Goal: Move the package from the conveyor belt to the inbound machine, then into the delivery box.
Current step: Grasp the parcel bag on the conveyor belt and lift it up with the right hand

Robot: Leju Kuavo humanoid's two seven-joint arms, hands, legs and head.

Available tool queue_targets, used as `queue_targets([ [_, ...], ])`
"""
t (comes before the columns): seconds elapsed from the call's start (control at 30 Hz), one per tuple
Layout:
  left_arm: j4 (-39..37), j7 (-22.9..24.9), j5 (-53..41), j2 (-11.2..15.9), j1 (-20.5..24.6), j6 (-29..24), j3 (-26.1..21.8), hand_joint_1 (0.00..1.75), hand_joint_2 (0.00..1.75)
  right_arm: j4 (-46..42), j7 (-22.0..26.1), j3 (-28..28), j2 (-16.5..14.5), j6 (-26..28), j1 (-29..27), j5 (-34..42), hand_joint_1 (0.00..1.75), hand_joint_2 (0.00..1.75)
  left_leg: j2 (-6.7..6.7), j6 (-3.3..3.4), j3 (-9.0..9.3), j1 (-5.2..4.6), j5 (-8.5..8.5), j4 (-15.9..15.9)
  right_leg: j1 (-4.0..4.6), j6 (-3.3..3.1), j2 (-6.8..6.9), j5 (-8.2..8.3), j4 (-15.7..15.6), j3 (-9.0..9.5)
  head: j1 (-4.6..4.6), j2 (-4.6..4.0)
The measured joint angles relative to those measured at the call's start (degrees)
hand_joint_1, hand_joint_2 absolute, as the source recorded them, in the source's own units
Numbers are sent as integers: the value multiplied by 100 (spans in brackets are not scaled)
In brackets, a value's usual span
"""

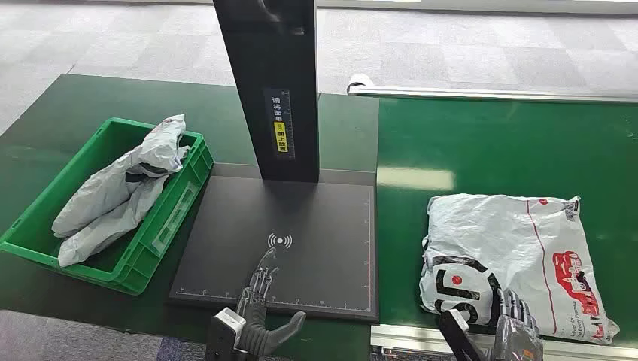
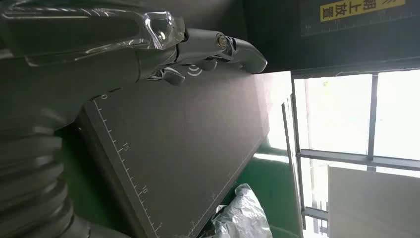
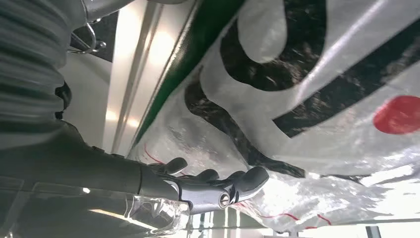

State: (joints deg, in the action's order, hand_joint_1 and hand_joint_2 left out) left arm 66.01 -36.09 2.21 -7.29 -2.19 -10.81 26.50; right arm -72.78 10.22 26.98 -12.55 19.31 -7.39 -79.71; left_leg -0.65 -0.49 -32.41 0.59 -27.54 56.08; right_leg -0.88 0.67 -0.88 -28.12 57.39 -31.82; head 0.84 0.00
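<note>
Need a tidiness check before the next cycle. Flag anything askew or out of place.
One grey package in the green bin sticks up over the far rim instead of lying inside. The white package on the belt lies slightly askew and crumpled. Nothing looks spilled or damaged.

— How is the left robot hand sitting?
— Empty, fingers reaching toward 12 o'clock, thumb sticking out toward 3 o'clock.
— And the right robot hand?
— Coming in at 5 o'clock, fingers apart, gripping nothing.

The scanner plate's ruler reads 0, 15 and 10.
</note>
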Motion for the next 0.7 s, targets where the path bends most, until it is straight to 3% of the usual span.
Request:
queue_targets([
  [0.33,-97,0,-68,-74,103,69,-2,0,175,217,-289,-586,330,381,81,358,0,175,-1,0,0,-1,0,2,-1,1,1,1,0,0,1,0],
  [0.7,-107,2,-94,-89,109,69,-3,0,175,413,-283,-811,485,455,126,516,0,175,-1,1,0,-1,0,1,-1,1,0,1,0,1,1,0],
])
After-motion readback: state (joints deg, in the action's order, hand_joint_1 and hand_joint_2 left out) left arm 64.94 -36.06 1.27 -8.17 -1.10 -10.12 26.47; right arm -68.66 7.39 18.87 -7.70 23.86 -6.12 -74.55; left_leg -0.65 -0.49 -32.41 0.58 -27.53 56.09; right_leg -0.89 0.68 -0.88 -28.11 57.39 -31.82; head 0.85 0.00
